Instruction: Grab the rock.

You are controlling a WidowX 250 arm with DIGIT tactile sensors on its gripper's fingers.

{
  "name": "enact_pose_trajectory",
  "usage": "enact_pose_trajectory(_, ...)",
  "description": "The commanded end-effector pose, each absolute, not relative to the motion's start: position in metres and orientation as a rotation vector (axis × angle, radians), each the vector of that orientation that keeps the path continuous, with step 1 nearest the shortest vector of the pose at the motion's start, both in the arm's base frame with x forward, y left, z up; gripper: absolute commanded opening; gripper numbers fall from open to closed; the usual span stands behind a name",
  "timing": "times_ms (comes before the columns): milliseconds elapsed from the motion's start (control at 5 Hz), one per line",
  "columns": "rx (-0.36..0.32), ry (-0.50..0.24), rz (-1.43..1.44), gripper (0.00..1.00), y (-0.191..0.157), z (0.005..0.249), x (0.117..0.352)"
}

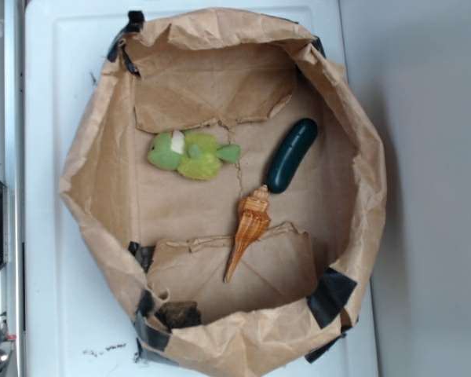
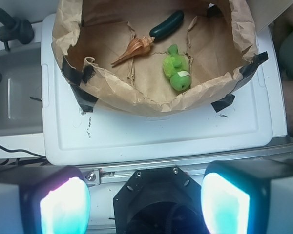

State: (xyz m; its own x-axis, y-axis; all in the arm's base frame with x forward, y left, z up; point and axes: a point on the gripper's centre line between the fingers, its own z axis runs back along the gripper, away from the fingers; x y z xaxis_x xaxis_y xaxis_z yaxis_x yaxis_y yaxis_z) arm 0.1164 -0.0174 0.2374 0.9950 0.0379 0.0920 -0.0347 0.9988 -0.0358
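The rock (image 1: 178, 314) lay inside the brown paper enclosure (image 1: 94, 157), in the lower left corner of the exterior view, pressed close to the paper wall and just beside a black tape patch (image 1: 145, 302) on that corner. It appeared as a small, dark, rough lump, partly tucked under the folded paper edge. In the wrist view the rock could not be made out; the near paper wall hid that corner. The orange spiral seashell (image 1: 250, 228) lay near the middle of the enclosure floor, its pointed tip directed toward the rock's side, well apart from it. The dark green cucumber-shaped item (image 1: 291, 155) rested just beside the shell's wide end, tilted on the floor. A green plush toy (image 1: 190, 153) lay to the left of the cucumber-shaped item, apart from it. The enclosure stood on a white plastic surface (image 1: 63, 298). The gripper (image 2: 145, 204) was seen only in the wrist view, at the bottom edge, held outside the enclosure and over the near rim of the white surface. Its two fingers (image 2: 63, 204) stood wide apart with nothing between them, each pad showing a lit cyan face. No contact with any item was made.
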Motion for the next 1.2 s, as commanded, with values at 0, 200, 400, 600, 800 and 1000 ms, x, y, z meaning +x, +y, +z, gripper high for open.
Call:
enact_pose_trajectory(0, -0.034, -0.093, 0.036, 1.00, -0.017, 0.237, 0.116)
enact_pose_trajectory(200, -0.015, -0.123, 0.036, 1.00, -0.027, 0.221, 0.153)
enact_pose_trajectory(400, 0.055, -0.157, 0.040, 1.00, -0.031, 0.199, 0.176)
enact_pose_trajectory(600, 0.028, -0.152, 0.186, 1.00, -0.025, 0.188, 0.210)
enact_pose_trajectory(800, -0.077, -0.118, 0.348, 1.00, -0.027, 0.200, 0.239)
enact_pose_trajectory(1000, -0.077, -0.118, 0.348, 1.00, -0.027, 0.200, 0.239)
